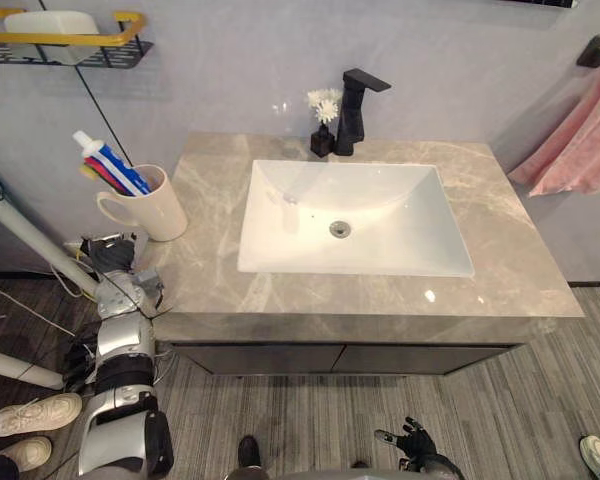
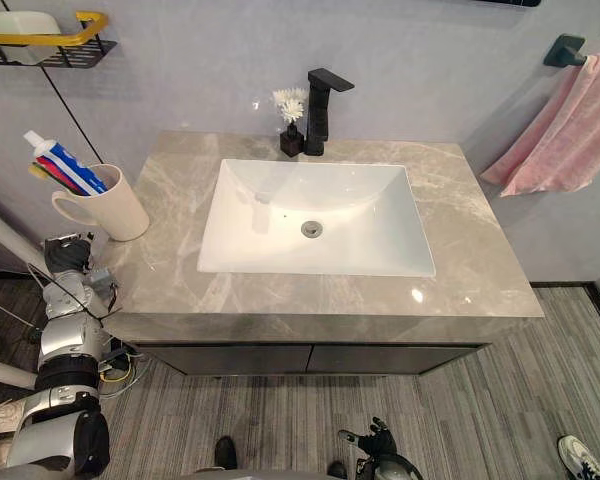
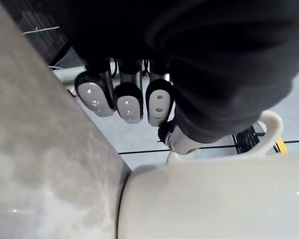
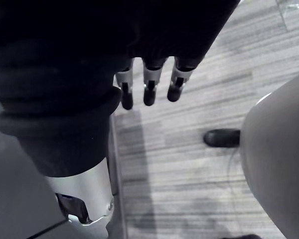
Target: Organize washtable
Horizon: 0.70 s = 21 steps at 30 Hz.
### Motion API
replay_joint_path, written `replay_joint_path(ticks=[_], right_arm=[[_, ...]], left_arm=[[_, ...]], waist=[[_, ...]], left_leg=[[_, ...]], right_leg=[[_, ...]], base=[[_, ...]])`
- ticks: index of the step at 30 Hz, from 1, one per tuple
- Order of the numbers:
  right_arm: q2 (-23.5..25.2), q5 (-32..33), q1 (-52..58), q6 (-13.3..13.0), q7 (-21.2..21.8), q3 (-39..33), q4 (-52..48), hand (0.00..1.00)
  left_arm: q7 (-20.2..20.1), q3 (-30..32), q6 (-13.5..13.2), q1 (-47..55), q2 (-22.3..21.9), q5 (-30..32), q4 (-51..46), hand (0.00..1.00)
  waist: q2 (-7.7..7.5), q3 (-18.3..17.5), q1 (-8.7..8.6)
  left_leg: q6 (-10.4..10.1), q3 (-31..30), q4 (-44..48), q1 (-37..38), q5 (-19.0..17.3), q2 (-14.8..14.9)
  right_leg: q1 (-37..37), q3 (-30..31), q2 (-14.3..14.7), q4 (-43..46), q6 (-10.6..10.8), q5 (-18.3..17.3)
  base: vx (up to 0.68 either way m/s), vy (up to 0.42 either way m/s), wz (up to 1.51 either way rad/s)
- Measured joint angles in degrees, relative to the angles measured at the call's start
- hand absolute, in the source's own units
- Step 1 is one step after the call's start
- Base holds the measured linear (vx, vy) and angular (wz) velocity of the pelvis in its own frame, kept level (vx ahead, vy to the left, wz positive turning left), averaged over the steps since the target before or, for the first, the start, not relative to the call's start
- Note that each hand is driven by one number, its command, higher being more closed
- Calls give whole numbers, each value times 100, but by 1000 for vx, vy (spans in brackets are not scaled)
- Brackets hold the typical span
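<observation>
A cream mug (image 1: pixel 152 212) stands at the left end of the grey marble washtable (image 1: pixel 520 260), holding a toothpaste tube (image 1: pixel 108 162) and toothbrushes. My left hand (image 1: pixel 113 256) is just off the table's left edge, below and beside the mug. In the left wrist view its fingers (image 3: pixel 129 102) are curled with nothing in them, and the mug (image 3: pixel 214 199) sits close by, untouched. My right hand (image 1: pixel 413 440) hangs low over the floor in front of the cabinet, its fingers (image 4: pixel 149 89) straight and empty.
A white sink (image 1: pixel 280 250) fills the middle of the table, with a black tap (image 1: pixel 355 110) and a small dark vase of white flowers (image 1: pixel 323 125) behind it. A pink towel (image 1: pixel 580 140) hangs at the right. A yellow-railed wall shelf (image 1: pixel 65 40) is upper left. A person's shoes (image 1: pixel 30 415) stand at the lower left.
</observation>
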Motion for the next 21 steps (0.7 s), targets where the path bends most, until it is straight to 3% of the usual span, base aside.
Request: replay_joint_path(ticks=[21], right_arm=[[-79,39,-5,-48,-14,-8,172,0]], left_arm=[[115,-331,1,-493,80,2,520,100]], waist=[[44,66,5]], left_leg=[[4,-77,2,5,6,-11]], right_leg=[[-87,-10,-4,224,-31,-114]], base=[[0,0,0]])
